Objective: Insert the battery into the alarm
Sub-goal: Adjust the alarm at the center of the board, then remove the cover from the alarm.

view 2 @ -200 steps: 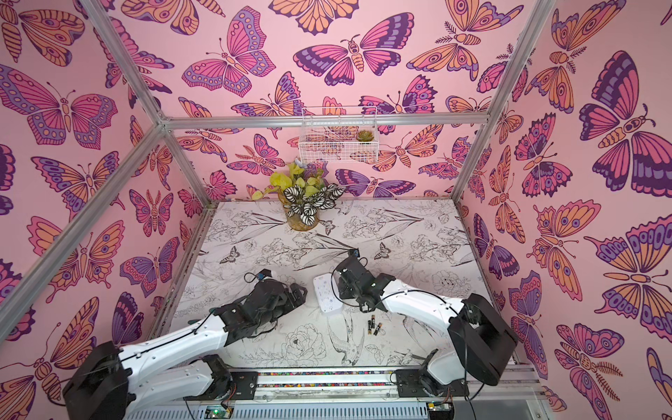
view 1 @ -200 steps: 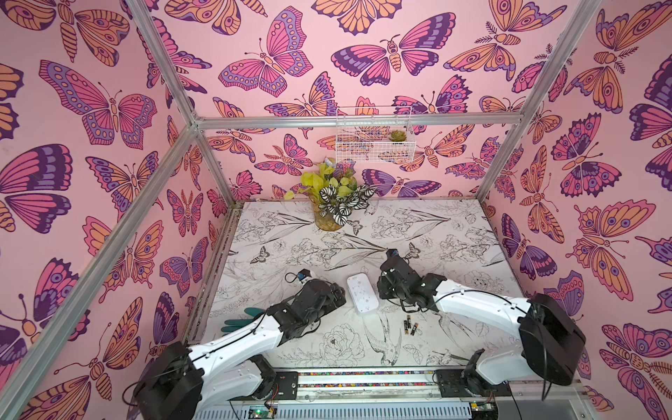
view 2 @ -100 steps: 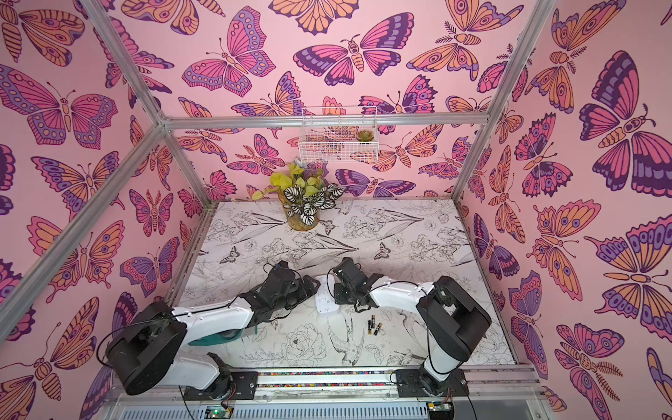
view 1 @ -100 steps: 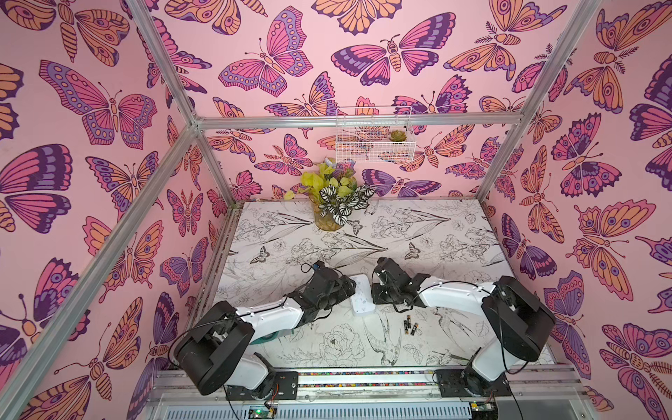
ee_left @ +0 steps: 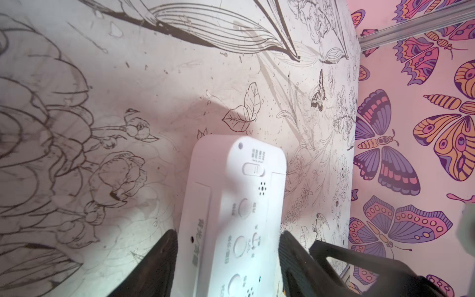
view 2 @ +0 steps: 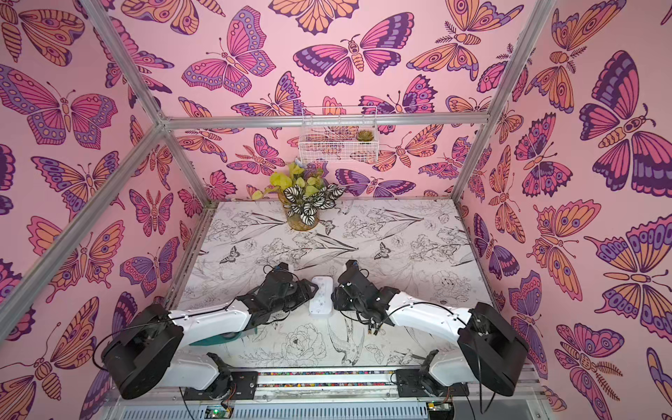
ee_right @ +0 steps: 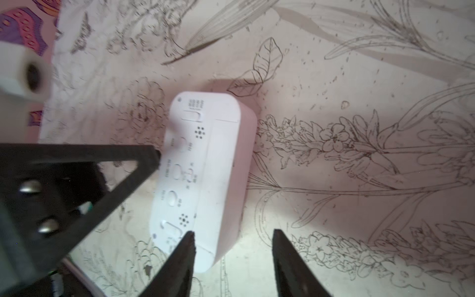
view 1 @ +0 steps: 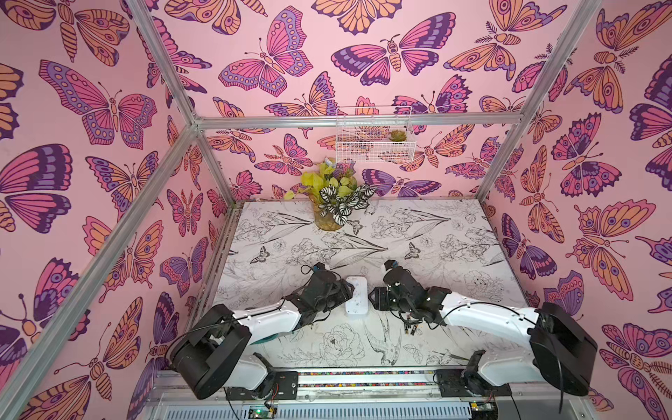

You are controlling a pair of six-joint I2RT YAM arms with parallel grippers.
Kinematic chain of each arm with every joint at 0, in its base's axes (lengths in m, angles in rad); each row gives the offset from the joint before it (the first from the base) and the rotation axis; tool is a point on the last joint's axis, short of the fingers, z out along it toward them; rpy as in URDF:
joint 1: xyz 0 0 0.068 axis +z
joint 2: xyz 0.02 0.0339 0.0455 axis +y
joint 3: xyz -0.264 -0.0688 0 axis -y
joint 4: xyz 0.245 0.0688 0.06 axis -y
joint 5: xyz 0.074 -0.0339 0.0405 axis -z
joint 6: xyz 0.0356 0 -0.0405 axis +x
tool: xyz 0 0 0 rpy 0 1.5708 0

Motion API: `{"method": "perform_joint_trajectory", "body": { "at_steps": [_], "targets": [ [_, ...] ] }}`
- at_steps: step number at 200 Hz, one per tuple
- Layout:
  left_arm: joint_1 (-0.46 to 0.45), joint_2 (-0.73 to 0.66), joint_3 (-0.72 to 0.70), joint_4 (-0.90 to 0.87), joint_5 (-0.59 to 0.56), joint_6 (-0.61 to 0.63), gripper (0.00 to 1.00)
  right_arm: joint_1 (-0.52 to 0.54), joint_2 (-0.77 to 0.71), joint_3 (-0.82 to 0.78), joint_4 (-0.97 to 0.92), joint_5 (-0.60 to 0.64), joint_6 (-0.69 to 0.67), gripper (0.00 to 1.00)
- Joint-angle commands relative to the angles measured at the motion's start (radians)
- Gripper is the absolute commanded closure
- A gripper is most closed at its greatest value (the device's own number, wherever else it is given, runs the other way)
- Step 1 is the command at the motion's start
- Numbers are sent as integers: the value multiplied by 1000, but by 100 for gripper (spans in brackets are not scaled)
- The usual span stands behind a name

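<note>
- White matte hard plastic: alarm (view 1: 356,300) lies back-up, screen down, near the middle of the front edge of the surface (view 1: 327,251), long axis front-to-back.
- Change: a second ago it sat slightly skewed with the left arm pulled back. Now it is squared up and the left claw (ee_left: 227,244) has moved in. Its fingers (ee_left: 160,262) bracket both long sides, flush or almost; can't tell if it is pinching yet.
- Right claw (ee_right: 232,239) has let go: spread, one tip over the alarm's near corner.
- Meaning: probably a handover to a left-side brace, freeing the right for the batteries (view 1: 410,329), small dark sticks loose by the right wrist.
- Alarm: rounded corners, flush round buttons, slider, speaker dots; cover seams look closed.
- Claws: black ribbed plastic, tapered.
</note>
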State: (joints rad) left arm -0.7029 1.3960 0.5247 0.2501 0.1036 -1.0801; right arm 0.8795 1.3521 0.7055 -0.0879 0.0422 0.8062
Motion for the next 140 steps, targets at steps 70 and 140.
{"method": "perform_joint_trajectory", "body": {
  "at_steps": [70, 140],
  "targets": [
    [8, 29, -14, -62, 70, 54, 35, -53, 179, 21, 199, -124, 72, 42],
    [8, 59, -20, -80, 72, 49, 39, -81, 213, -17, 312, -194, 97, 47]
  ]
}}
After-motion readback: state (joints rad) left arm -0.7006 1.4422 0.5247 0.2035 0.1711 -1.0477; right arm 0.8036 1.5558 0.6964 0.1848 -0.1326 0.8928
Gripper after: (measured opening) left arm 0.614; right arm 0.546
